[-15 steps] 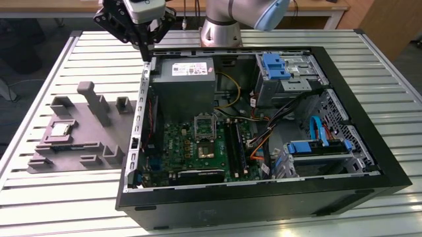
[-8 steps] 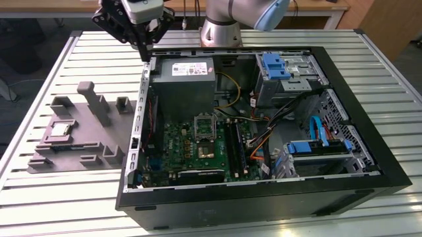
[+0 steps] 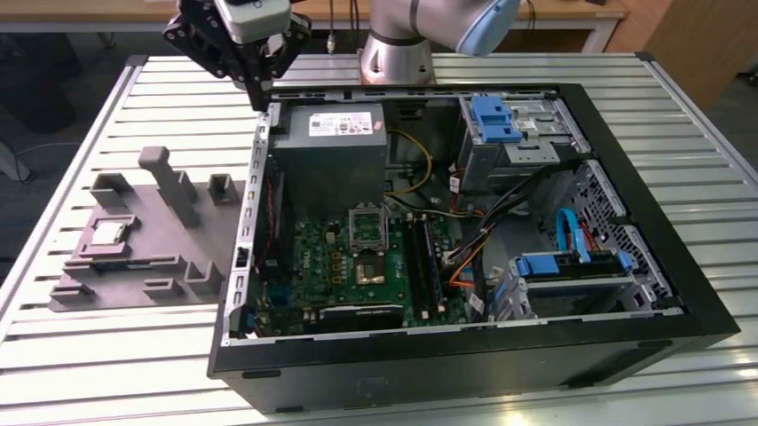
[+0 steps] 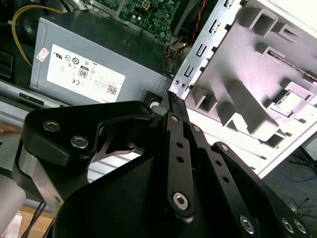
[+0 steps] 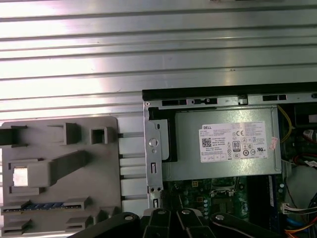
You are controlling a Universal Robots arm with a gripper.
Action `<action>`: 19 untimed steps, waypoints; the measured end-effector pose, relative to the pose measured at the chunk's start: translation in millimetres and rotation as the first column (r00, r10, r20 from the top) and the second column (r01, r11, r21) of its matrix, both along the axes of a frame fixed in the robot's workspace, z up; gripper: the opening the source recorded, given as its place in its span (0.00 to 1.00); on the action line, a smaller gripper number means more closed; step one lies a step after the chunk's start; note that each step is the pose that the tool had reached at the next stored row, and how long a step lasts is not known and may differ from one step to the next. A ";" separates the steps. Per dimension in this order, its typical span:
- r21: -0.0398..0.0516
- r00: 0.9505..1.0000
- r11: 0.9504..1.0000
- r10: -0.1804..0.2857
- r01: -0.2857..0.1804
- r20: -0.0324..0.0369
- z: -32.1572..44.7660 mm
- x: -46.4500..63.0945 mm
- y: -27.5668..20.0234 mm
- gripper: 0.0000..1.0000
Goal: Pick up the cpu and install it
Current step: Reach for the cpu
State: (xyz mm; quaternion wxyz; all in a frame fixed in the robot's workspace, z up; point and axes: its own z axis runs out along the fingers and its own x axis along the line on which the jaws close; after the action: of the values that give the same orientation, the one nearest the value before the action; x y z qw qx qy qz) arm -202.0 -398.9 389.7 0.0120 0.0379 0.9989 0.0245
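Note:
The cpu (image 3: 106, 233) is a small silver square lying in a recess of the grey moulded tray (image 3: 160, 253), at the exterior view's left of the open computer case (image 3: 474, 355). Both wrist views show the cpu (image 5: 20, 176) (image 4: 289, 100) lying flat in the tray (image 5: 101, 163) (image 4: 233, 59). My gripper (image 3: 256, 98) hangs above the case's far corner by the power supply (image 3: 337, 133), well away from the cpu. Its black fingers (image 4: 171, 99) meet at a point, shut and empty. The motherboard (image 3: 355, 266) lies inside the case.
The case stands on a slatted metal table (image 3: 142, 355). Inside are drive bays with blue latches (image 3: 498, 120), bundled cables (image 3: 474, 231) and the case's metal side wall (image 3: 251, 222) between the tray and the board. The arm's base (image 3: 397, 53) stands behind the case.

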 end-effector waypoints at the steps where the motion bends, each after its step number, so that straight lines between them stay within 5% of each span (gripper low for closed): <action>1: 0.000 1.000 1.000 0.000 0.000 0.000 0.0 -0.2 0.0 0.11; 19: 0.000 1.000 1.000 0.000 0.000 0.000 -0.6 -4.7 0.0 0.11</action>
State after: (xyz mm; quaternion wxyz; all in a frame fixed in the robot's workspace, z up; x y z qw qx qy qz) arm -206.7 -398.9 389.1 0.0119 0.0379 0.9989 0.0245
